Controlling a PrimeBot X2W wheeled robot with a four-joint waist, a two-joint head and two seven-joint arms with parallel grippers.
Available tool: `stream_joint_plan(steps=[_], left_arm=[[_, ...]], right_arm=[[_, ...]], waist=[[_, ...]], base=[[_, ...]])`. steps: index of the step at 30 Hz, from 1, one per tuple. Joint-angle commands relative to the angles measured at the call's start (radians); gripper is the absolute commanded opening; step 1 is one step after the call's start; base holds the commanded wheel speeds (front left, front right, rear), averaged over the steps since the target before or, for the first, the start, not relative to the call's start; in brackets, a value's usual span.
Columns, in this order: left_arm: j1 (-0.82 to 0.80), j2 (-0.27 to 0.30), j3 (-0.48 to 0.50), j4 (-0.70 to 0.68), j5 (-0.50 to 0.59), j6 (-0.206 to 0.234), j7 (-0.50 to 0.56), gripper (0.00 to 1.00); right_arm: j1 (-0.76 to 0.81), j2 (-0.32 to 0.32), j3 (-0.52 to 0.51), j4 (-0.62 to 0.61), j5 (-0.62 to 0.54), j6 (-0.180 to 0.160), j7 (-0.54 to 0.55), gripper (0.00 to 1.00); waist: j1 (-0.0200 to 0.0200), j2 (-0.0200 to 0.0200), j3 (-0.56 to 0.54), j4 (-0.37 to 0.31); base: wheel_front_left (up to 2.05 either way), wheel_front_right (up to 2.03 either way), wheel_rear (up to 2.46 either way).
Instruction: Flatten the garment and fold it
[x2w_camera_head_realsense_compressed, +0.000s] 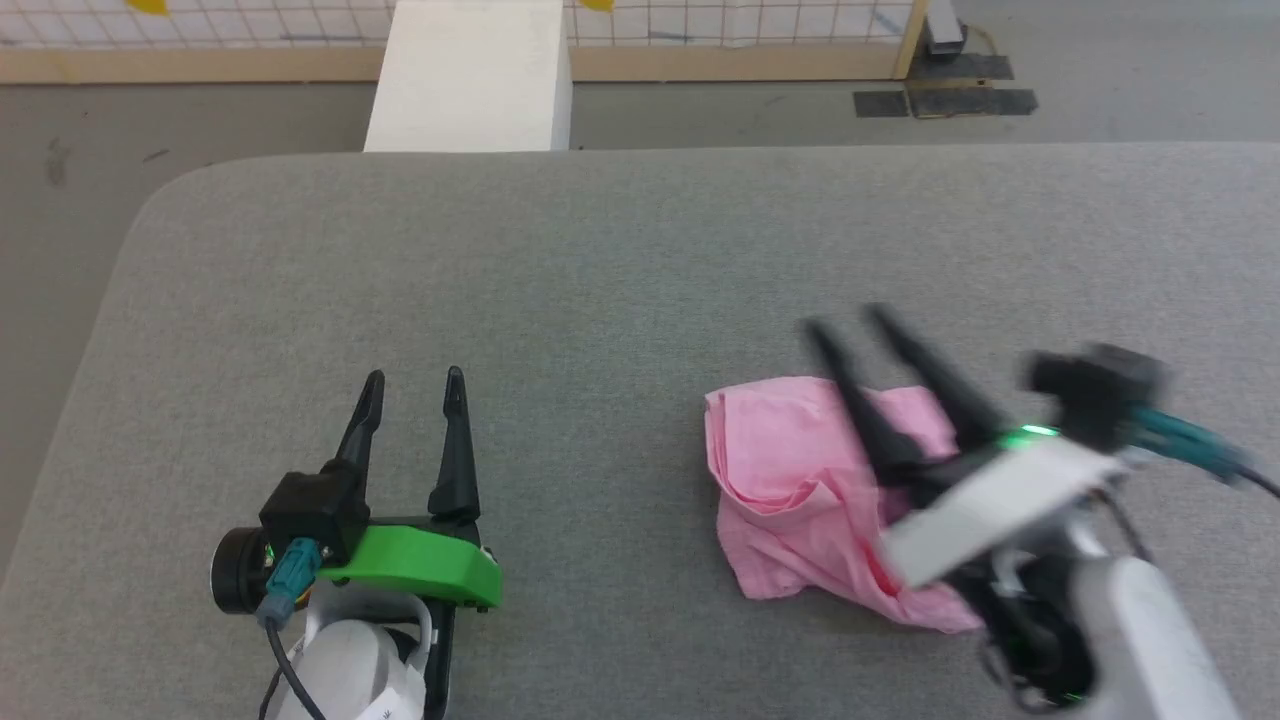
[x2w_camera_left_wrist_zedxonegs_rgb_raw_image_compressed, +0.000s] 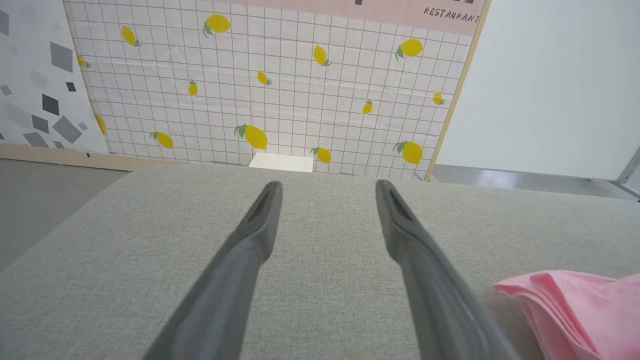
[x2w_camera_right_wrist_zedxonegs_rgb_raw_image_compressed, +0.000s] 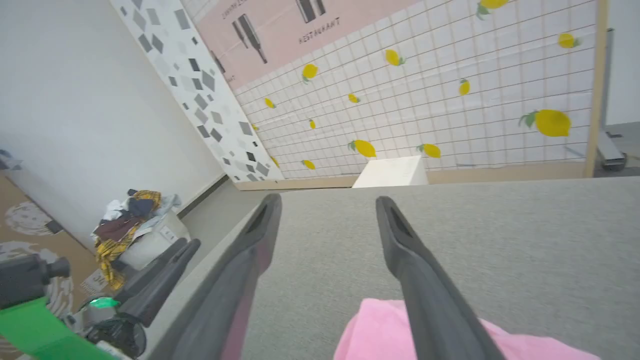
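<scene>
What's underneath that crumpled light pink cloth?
The light pink cloth lies on the grey fabric-covered table; anything beneath its bunched folds is hidden.

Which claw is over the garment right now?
The right claw: its open fingers reach across the pink garment, while the left claw sits open over bare grey table, apart from the cloth.

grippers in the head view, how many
2: the left gripper at lower left over the grey fabric table, the right gripper at right over the crumpled light pink cloth garment.
</scene>
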Motion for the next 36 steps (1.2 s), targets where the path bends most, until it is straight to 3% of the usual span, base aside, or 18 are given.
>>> stream_joint_plan(steps=[1, 6, 11, 16, 25, 26, 27, 28, 29, 30, 36], left_arm=[[0.006, -0.002, 0.002, -0.003, 0.006, 0.000, -0.004, 1.00], [0.007, -0.002, 0.013, -0.010, 0.013, -0.003, -0.004, 1.00], [0.002, -0.002, 0.015, -0.014, 0.018, -0.006, -0.004, 1.00], [-0.005, -0.002, 0.012, -0.012, 0.017, -0.006, -0.004, 1.00], [-0.004, -0.002, 0.005, -0.005, 0.013, -0.004, -0.004, 1.00], [-0.003, -0.002, 0.004, -0.005, 0.012, -0.003, -0.004, 1.00], [-0.002, -0.002, 0.002, -0.004, 0.010, -0.003, -0.004, 1.00], [-0.002, -0.002, 0.001, -0.003, 0.010, -0.004, -0.004, 1.00], [-0.002, -0.002, 0.000, -0.002, 0.008, -0.003, -0.004, 1.00], [-0.002, -0.002, 0.000, -0.002, 0.007, -0.002, -0.004, 1.00], [0.005, -0.002, 0.003, -0.006, 0.003, 0.006, -0.004, 1.00]], right_arm=[[0.037, -0.002, -0.047, -0.006, 0.003, -0.001, -0.046, 1.00], [0.113, -0.002, -0.258, 0.064, -0.032, -0.001, -0.191, 1.00], [0.136, -0.002, -0.313, 0.194, -0.063, -0.001, -0.213, 1.00], [0.117, -0.002, -0.280, 0.328, -0.055, -0.001, -0.079, 1.00], [0.045, -0.002, -0.249, 0.441, -0.083, -0.001, 0.260, 0.99], [0.038, -0.002, -0.246, 0.442, -0.086, -0.001, 0.297, 0.82], [0.033, -0.002, -0.247, 0.441, -0.094, -0.001, 0.330, 0.45], [0.030, -0.002, -0.243, 0.439, -0.103, -0.001, 0.355, 0.33], [0.026, -0.002, -0.239, 0.429, -0.118, -0.001, 0.378, 0.04], [0.023, -0.002, -0.237, 0.416, -0.129, -0.001, 0.388, 0.00], [0.018, -0.005, -0.177, 0.293, -0.247, -0.001, 0.400, 0.00]], waist=[[0.0000, 0.0000, -0.009, -0.013], [0.0000, 0.0000, -0.010, -0.028], [0.0000, 0.0000, -0.004, -0.034], [0.0000, 0.0000, 0.003, -0.031], [0.0000, 0.0000, 0.002, -0.005], [0.0000, 0.0000, 0.002, -0.001], [0.0000, 0.0000, 0.001, 0.003], [0.0000, 0.0000, 0.000, 0.007], [0.0000, 0.0000, -0.002, 0.011], [0.0000, 0.0000, -0.003, 0.013], [0.0000, 0.0000, -0.008, 0.013]], base=[[0.00, 0.00, 0.00], [0.00, 0.00, 0.00], [0.00, 0.00, 0.00], [0.00, 0.00, 0.00], [0.00, 0.00, 0.00], [0.00, 0.00, 0.00], [0.00, 0.00, 0.00], [0.00, 0.00, 0.00], [0.00, 0.00, 0.00], [0.00, 0.00, 0.00], [0.00, 0.00, 0.00]])
